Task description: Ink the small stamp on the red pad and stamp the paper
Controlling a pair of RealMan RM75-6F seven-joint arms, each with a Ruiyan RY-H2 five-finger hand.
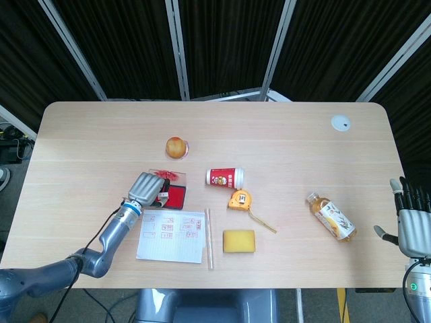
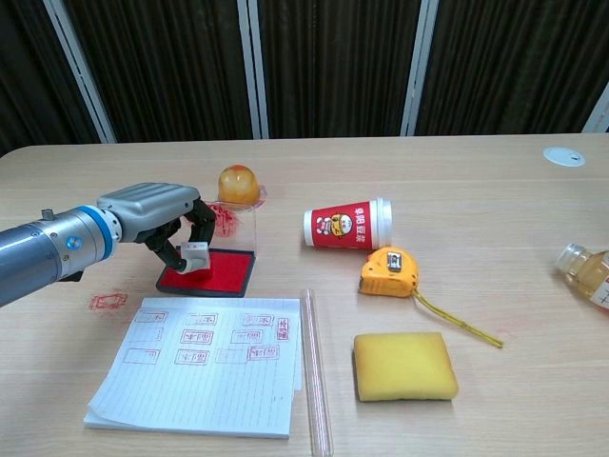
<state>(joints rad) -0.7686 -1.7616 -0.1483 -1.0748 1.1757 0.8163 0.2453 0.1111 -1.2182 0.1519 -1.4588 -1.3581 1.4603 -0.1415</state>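
My left hand (image 2: 157, 217) (image 1: 145, 188) grips the small white stamp (image 2: 195, 257) and presses it onto the left part of the red ink pad (image 2: 221, 274) (image 1: 176, 196). The pad's clear lid (image 2: 238, 221) stands up behind it. The lined paper (image 2: 205, 364) (image 1: 172, 235) lies in front of the pad, covered with several red stamp marks. My right hand (image 1: 412, 223) hovers open at the table's right edge, seen only in the head view.
A red paper cup (image 2: 348, 225) lies on its side, with a yellow tape measure (image 2: 388, 272) and a yellow sponge (image 2: 404, 366) nearby. A clear tube (image 2: 315, 371) lies along the paper's right edge. An orange jelly cup (image 2: 238, 184) sits behind the pad, a tea bottle (image 1: 330, 216) to the right.
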